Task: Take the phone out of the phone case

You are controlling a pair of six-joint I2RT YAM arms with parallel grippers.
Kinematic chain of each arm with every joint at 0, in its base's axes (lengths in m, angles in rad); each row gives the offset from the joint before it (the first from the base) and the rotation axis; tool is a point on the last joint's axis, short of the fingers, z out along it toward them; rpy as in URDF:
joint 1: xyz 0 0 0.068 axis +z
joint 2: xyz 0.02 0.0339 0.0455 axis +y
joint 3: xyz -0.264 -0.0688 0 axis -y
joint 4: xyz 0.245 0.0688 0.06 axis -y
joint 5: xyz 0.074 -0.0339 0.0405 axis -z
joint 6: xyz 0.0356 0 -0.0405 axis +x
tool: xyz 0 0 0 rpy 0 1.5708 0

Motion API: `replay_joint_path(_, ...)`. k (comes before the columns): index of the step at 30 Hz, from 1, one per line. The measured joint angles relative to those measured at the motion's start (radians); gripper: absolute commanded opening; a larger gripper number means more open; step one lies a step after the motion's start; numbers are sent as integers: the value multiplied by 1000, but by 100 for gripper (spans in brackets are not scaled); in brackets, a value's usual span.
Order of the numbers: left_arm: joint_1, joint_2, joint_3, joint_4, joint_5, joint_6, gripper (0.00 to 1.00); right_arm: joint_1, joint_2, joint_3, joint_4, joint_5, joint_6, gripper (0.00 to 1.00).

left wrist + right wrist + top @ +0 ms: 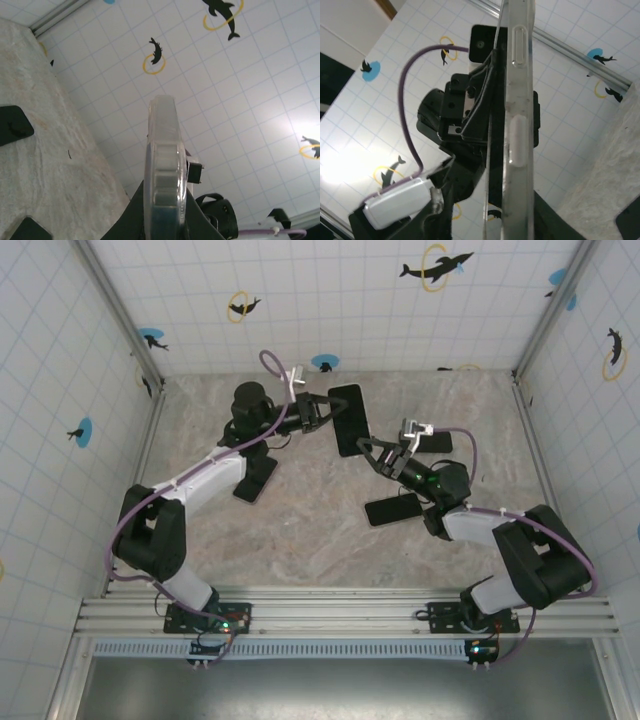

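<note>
Plainly, we judge the task barely under way: the phone case (pixel 352 440) is lifted off the desk (pixel 300 540) and hangs in the air toward the back middle, but we see no gap to tell us that the phone (pixel 347 415) has come free. The pulling apart is, in our view, all left to do. Starting on the left, the left hand (pixel 325 414) is pressed together on the upper left edge of the phone case. Its wrist camera shows the clear rim edge-on, standing upright between the fingers (pixel 195 215). From above, the phone reads as one dark face inside that rim, and we take it to be seated. To the right, the right hand (pixel 380 453) sits at the lower right corner of the phone case. In the right wrist view the clear side wall with its buttons runs straight up the middle, yet we cannot tell whether that hand is spread or pinching it. Counting left to right, we find two arms, two hands, one cased phone held aloft and three dark slabs lying flat on the desk. The first slab (pixel 255 478) lies beside the left arm (pixel 200 480), the second slab (pixel 393 508) near the right arm (pixel 480 525), and the third slab (pixel 437 442) just behind the right hand. Whether those three are phones or empty cases we cannot tell.
</note>
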Motion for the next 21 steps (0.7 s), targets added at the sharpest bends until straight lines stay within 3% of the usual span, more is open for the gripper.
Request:
replay_joint_path(5,-3,-11,-54,66,-104,-74,3,24,-63,-34,-74,72,-118,47)
replay_joint_path(11,-18,-28,-80,113,-234,-119,4,89,-93,-47,-122,166,-240,38)
replay_joint_path(21,-53,-32,-87,118,-368,-135,5,117,-85,-43,-107,190,-310,31)
